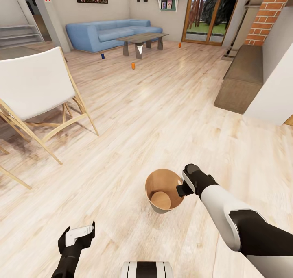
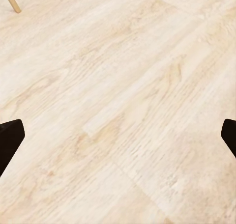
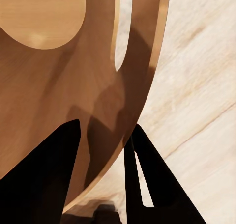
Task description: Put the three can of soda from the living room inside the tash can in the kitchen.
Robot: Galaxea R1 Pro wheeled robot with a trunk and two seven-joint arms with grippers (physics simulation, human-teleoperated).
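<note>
Left gripper (image 1: 83,230) spread wide, empty, over the floor (image 1: 162,119). Right gripper (image 1: 181,187) clamped on tash can (image 1: 156,186) rim, one finger inside. Three cans far off near sofa (image 1: 110,33).

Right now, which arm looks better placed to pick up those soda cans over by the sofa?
The left. Its jaws hang open and empty over bare floor, while the right gripper is shut on the bin's rim. The nearest orange can lies far ahead.

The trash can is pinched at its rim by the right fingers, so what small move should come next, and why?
Probably roll forward with the trash can held, toward the nearest orange can. The right gripper clamps the bin's rim, the bin looks empty, and all three cans stand far off on the floor by the low table.
</note>
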